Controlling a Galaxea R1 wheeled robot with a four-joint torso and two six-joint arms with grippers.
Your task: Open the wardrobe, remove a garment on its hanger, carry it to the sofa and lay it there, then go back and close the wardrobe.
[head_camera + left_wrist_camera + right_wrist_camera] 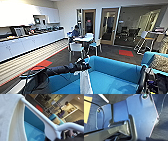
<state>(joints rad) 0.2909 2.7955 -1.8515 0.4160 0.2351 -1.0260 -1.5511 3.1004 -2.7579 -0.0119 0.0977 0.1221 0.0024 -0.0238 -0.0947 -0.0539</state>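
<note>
You are at the carry-and-lay step. The blue sofa (112, 72) spreads across your one o'clock. The white garment (85, 82) hangs over its seat on the hanger (41, 117), gripped by your left claw (83, 65). Next, I judge, lower it onto the cushion. No containers are visible.

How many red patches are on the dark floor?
2: one red floor patch lies left, near the striped flooring; the other red floor patch lies right, before the glass doors. Furniture may hide more.
</note>
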